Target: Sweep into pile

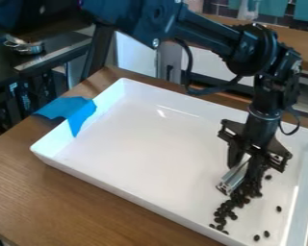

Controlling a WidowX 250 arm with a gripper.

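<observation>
Gripper [245, 158] pinches a shiny metal tool [232, 179] low in the white tray [144, 139], prob. b/c it has to push the dark beans [230, 205] together.

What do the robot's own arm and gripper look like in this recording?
The arm is black, with chunky rounded joints, small silvery bolt heads and a greyish ring above the gripper. Black cables loop loosely beside it. The gripper is black too, with angular, bracket-like plates.

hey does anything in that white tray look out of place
Yes, a few stray dark beans lie apart from the main cluster at the white tray's right end, so the pile looks loose and unfinished.
</observation>
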